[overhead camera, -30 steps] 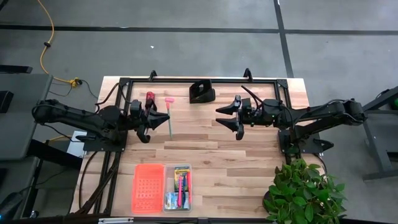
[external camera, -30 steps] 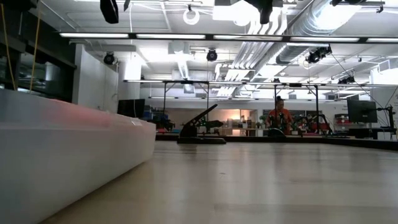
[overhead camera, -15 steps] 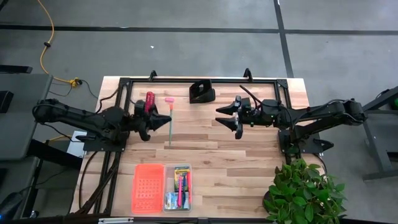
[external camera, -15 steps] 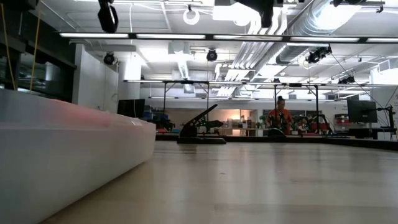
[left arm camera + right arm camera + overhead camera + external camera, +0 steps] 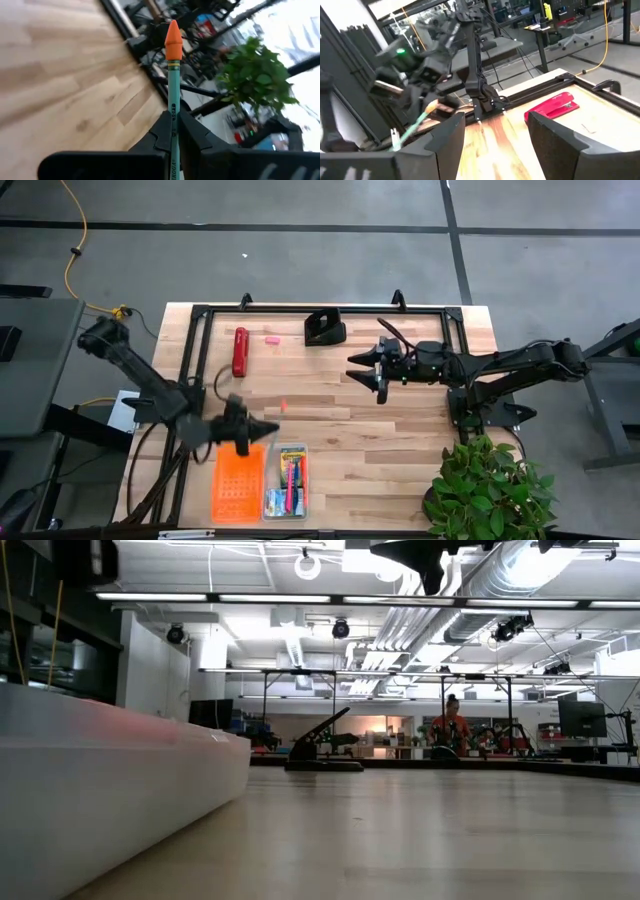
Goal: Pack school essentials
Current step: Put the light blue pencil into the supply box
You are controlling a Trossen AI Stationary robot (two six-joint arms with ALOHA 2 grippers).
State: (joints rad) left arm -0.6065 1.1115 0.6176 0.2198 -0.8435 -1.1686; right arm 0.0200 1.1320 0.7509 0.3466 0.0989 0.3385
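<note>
Plainly, the green pencil (image 5: pixel 173 100) with an orange eraser tip is pinched between the fingers of the left gripper (image 5: pixel 262 428), whose jaws are closed tight on its shaft; the wrist view shows only the upper length of the pencil, the lower part being hidden behind the dark fingers. From above the gripper is blurred, and the pencil itself shows only faintly there — the gripper hangs over the far edge of the orange tray (image 5: pixel 238 485) near the front of the table (image 5: pixel 400 470). Just beside that tray sits a clear case (image 5: pixel 287 482) holding a crayon box (image 5: pixel 293 459) and a pink pen (image 5: pixel 291 488); the other contents are too small to tell. A tiny pink eraser (image 5: pixel 269 338) lies near the back of the table, beside a red stapler (image 5: pixel 240 351), with a black block (image 5: pixel 325 327) farther along. The right gripper (image 5: pixel 370 370) hovers above the middle of the table, well apart from the tray, its fingers partly open and holding nothing. A potted plant (image 5: pixel 488 490) stands at the front right corner. At table height, a white wall of some container (image 5: pixel 110 795) fills the near left, cut off by the edge.
</note>
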